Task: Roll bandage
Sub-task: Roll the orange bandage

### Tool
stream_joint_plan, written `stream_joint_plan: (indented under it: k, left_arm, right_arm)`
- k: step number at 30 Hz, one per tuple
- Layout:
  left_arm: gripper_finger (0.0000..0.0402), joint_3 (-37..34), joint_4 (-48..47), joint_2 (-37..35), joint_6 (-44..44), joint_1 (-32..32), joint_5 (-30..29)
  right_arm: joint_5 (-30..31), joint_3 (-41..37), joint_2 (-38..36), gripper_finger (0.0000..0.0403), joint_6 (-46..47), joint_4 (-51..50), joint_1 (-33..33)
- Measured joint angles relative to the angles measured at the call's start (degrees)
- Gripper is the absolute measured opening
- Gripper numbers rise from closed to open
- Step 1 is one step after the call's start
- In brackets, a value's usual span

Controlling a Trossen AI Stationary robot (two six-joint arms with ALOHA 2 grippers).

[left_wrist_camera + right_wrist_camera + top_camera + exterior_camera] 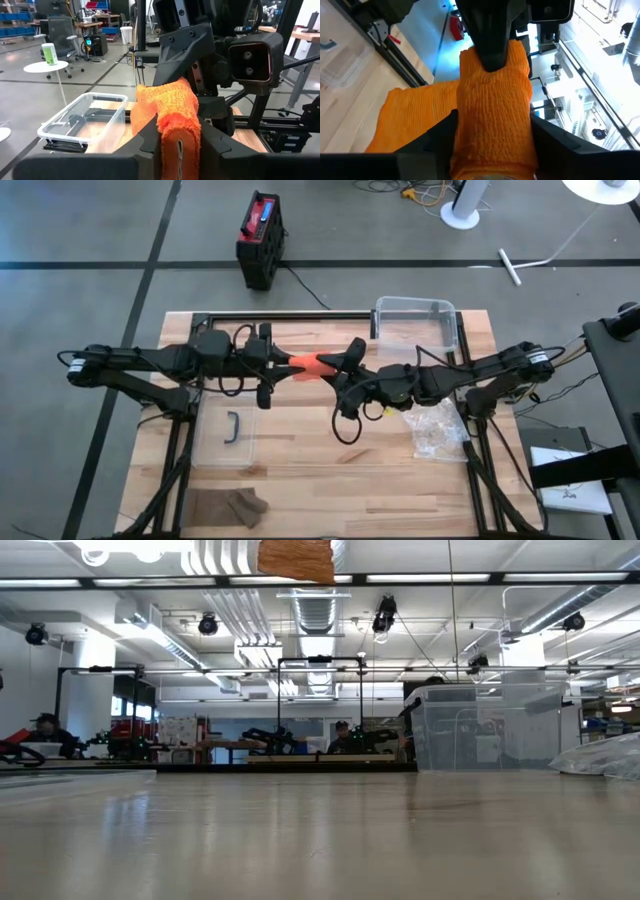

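Both grippers meet above the middle of the wooden table [330, 450]. The left gripper [179, 145] clamps the orange bandage [308, 364] (the roll sits between its fingers), and the right gripper [492, 135] closes on the same roll from the opposite side. Beyond stands a clear plastic bin [415, 320].

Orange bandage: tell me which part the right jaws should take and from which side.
Take the thick rolled end of the orange bandage, coming endwise from the right gripper side, opposite the left gripper. The roll sits between both; its loose tail hangs flat and offers no firm grip.
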Motion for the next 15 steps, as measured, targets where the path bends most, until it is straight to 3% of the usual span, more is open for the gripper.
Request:
stream_joint_plan:
  k: [7, 12, 15]
  left_arm:
    - [0.0123, -0.02, -0.64, -1.49, 4.33, 0.0, -0.31]
    - [0.0179, -0.01, -6.1, -4.66, 8.83, -0.04, -5.73]
    - [0.021, -0.92, -6.48, -4.7, 9.17, 0.0, -5.16]
  right_arm:
    - [0.37, 0.22, -0.06, 0.0164, 0.14, 0.53, 0.52]
    - [2.33, 2.34, -0.47, 0.0151, 1.26, -0.51, 1.97]
    - [2.38, 3.88, -0.61, 0.0148, 4.16, -0.28, 2.03]
